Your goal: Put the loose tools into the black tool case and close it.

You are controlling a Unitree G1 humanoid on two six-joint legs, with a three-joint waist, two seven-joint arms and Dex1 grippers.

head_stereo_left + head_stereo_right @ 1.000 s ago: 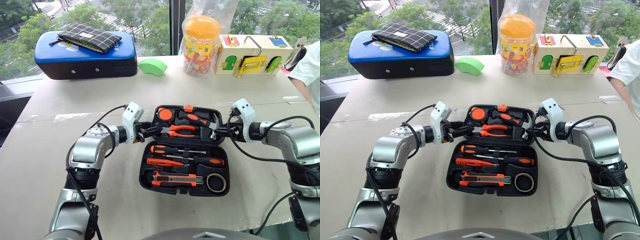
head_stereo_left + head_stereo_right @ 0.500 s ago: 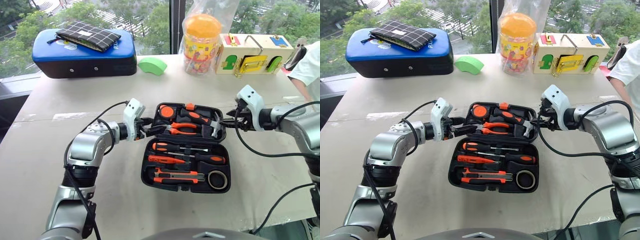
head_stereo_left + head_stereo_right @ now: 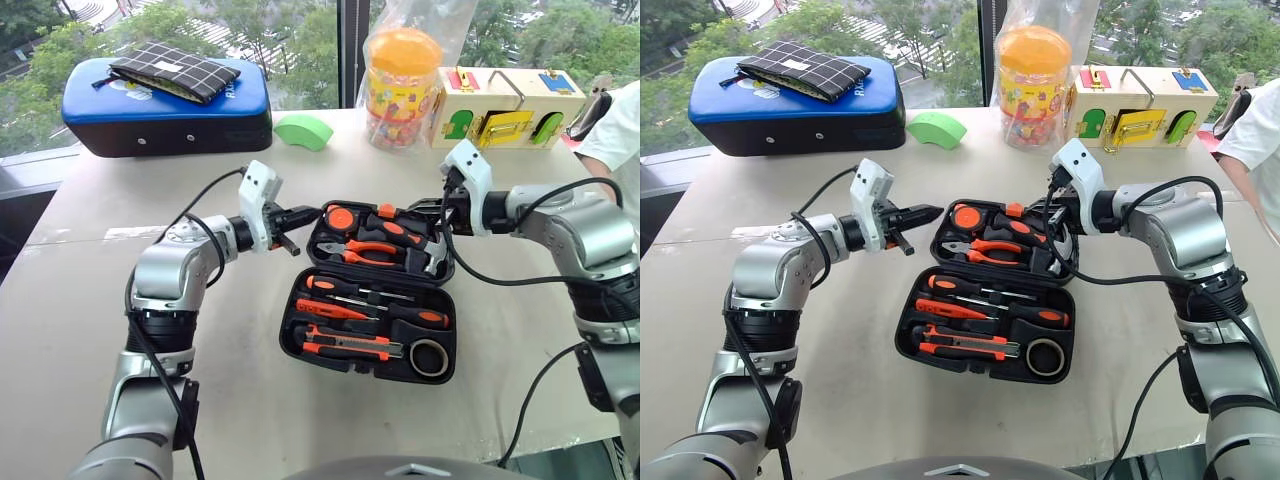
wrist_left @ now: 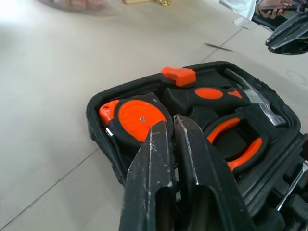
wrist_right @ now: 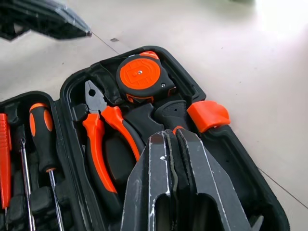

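While open, black tool case (image 3: 372,345) long axis runs crosswise | both claws pinched together, empty.

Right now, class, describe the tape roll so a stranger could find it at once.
Start at the open black tool case in the middle of the table. In its near half, look to the robot's right end, beside the utility knife. The tape roll is the only ring there; its neighbours are long and straight.

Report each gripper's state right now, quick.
Left gripper: closed, holding nothing, at the left edge of the tool case's lid.
Right gripper: closed, empty, over the lid's far right rim.
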